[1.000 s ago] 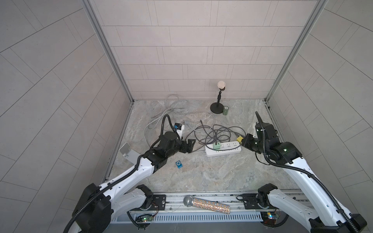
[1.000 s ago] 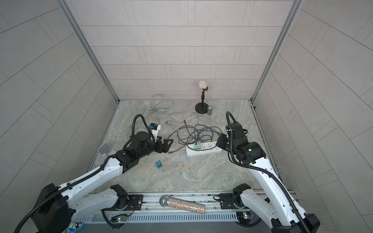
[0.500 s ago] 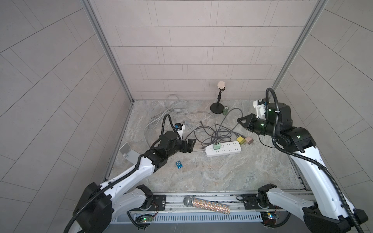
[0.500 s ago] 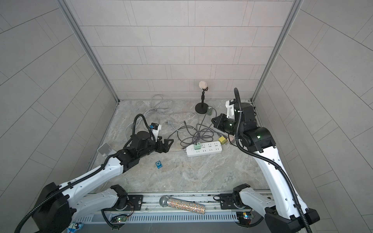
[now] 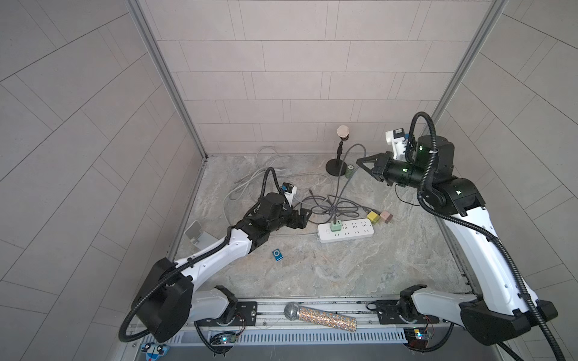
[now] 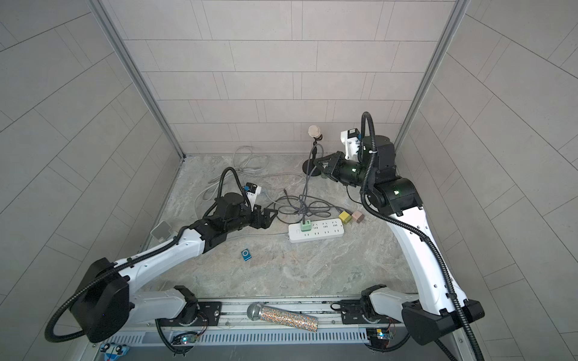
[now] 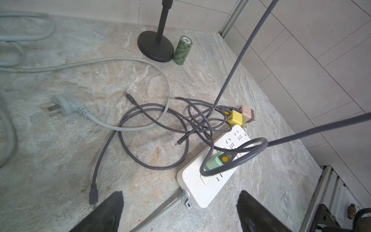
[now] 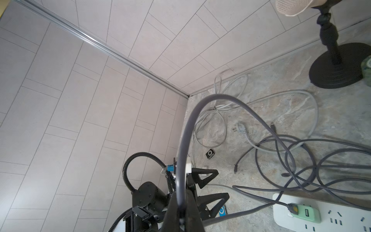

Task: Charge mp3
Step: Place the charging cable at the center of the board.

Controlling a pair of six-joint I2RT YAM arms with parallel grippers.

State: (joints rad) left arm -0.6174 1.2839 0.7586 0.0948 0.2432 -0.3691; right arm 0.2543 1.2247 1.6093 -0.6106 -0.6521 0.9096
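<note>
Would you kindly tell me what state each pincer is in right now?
Left pincer: open, holding nothing.
Right pincer: shut on the grey cable.

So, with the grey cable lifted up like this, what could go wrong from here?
1. The right end effector is shut on the grey charging cable, raised from the pale green plug adapter; more pull may unplug it or drag the white power strip.
2. The cable passes through a tangle of other grey cables, which may snag.
3. The end effector appears close to the black microphone stand and could knock it.
</note>
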